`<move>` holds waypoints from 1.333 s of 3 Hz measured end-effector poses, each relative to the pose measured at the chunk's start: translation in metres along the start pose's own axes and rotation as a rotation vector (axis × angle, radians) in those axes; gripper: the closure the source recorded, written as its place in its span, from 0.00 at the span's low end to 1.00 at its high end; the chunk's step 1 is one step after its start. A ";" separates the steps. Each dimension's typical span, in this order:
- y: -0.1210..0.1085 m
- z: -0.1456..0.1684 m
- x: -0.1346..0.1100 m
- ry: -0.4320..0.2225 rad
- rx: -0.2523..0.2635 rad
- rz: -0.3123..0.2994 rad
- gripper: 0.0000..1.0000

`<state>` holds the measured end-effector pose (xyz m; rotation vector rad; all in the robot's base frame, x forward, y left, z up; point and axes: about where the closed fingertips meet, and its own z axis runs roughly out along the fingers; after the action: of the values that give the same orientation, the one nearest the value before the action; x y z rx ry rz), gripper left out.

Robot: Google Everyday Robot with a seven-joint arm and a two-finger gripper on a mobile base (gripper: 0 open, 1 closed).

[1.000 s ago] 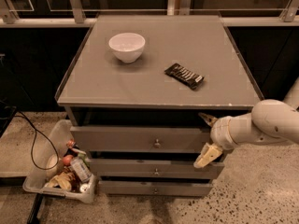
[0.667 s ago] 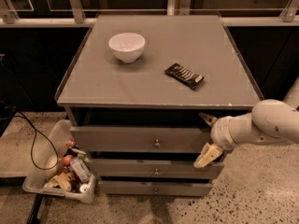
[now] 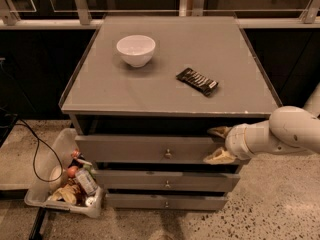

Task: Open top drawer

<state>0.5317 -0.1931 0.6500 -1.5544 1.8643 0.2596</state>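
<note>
**Q:** Where do the task's thing and the tool stand?

**A:** The top drawer (image 3: 125,149) is the uppermost and widest grey front, with its knob (image 3: 168,154) at centre. The gripper (image 3: 219,144) lies right of the knob, at the right end of that same front. Its white arm (image 3: 292,134) reaches in from farther right.

**Q:** What is the state of the tool?

**A:** It is spread and clamps nothing. One fingertip (image 3: 220,131) sits up and right of the knob at the panel's top edge, the other (image 3: 217,157) down and right of it near the bottom edge. Whether either pad touches the panel cannot be told.

**Q:** Why there, and not on the knob?

**A:** Probably because the knob is small for parallel fingers. The dark gap above the front offers an edge the upper finger could hook and pull. A pull so far right of the knob may skew the drawer.

**Q:** And the other items?

**A:** The bowl (image 3: 136,49) and snack bar (image 3: 197,81) rest on the cabinet top (image 3: 230,44), above the knob. The floor bin (image 3: 60,207) sits down and left of it, likely clear of the drawer's travel.
</note>
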 end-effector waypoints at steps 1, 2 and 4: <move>0.000 0.000 0.000 0.000 0.000 0.000 0.66; 0.005 -0.002 0.000 -0.002 -0.003 -0.002 0.89; 0.031 -0.018 -0.003 -0.026 -0.004 -0.001 1.00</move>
<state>0.4961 -0.1921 0.6572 -1.5478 1.8437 0.2819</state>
